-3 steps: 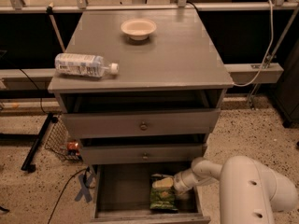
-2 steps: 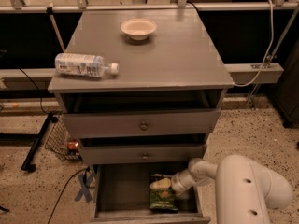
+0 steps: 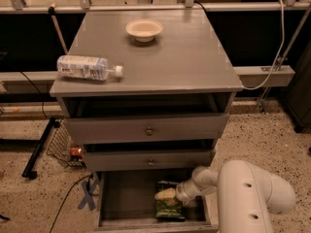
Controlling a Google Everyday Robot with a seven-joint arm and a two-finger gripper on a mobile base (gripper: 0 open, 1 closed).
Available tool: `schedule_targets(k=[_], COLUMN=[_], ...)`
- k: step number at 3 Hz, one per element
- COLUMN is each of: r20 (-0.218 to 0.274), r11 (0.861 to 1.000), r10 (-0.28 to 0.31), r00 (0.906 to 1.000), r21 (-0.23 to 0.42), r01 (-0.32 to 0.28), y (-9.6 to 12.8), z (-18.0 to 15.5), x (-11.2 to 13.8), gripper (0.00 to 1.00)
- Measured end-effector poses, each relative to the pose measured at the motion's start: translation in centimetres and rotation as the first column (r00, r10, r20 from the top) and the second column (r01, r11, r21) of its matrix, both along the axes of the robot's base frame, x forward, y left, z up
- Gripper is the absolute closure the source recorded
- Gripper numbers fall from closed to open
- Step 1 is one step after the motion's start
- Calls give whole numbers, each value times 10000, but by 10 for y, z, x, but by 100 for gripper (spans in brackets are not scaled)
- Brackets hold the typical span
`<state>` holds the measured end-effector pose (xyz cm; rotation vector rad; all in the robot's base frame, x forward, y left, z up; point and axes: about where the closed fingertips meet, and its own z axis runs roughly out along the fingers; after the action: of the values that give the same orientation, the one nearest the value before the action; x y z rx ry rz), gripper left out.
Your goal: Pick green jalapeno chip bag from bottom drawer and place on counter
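Hand (image 3: 166,194) edged left, over top of crinkly green jalapeno chip bag (image 3: 170,209), bottom drawer (image 3: 127,198); grip unclear

A bottle (image 3: 87,67) is lying on the counter's (image 3: 184,62) left front, a bowl (image 3: 144,29) sitting at its back. Below the counter's front, the bottom drawer (image 3: 126,198) is holding the green jalapeno chip bag (image 3: 170,208), the gripper (image 3: 167,194) sitting at the bag's rear end.
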<state>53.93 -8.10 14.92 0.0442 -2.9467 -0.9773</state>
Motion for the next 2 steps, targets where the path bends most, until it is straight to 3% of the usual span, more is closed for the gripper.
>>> schedule_targets(k=[1, 2], r20=[-203, -206], r11=[10000, 10000], r10=[-11, -12], r00=[9998, 9998], r21=[-92, -92], r01=[9, 10], y=[2, 2], z=[-9, -3], x=[-2, -2], gripper=[14, 38])
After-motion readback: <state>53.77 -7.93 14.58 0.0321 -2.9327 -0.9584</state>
